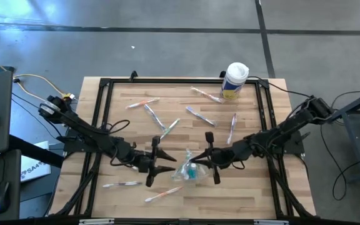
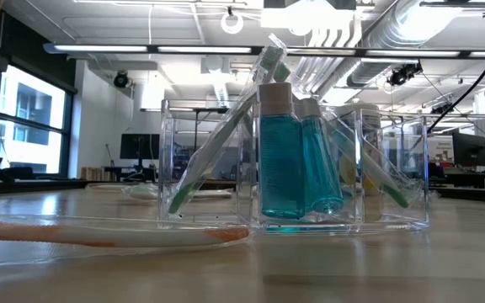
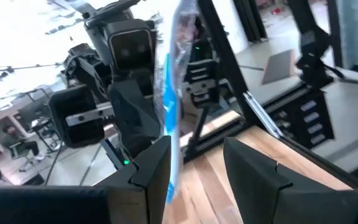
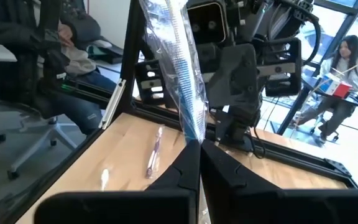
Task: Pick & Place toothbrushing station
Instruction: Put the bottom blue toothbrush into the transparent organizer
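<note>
The toothbrushing station (image 1: 189, 171) is a clear plastic holder with teal bottles and toothbrushes (image 2: 293, 151). Its base rests on the table at mid-front. Above it my two grippers face each other. My right gripper (image 4: 199, 146) (image 1: 199, 164) is shut on a clear-wrapped blue toothbrush (image 4: 179, 68). My left gripper (image 3: 197, 162) (image 1: 170, 166) is open. The same wrapped toothbrush (image 3: 169, 93) runs along the inner edge of one of its fingers (image 3: 157, 165). Whether that finger touches it I cannot tell. My right gripper pinches the wrapped toothbrush partway along its length between its two fingertips. The fingers come level from the table's right. The toothbrush stands upright in the fingers, leaning slightly, clear of the table.
A white canister with a yellow label (image 1: 235, 80) stands at the back right. Several wrapped toothbrushes lie loose on the wood (image 1: 142, 103) (image 1: 200, 115) (image 1: 122, 184) (image 1: 163, 195), one of them just in front of the station (image 2: 99, 236). A black frame (image 1: 105, 81) borders the table. People sit beyond the table (image 4: 347, 62).
</note>
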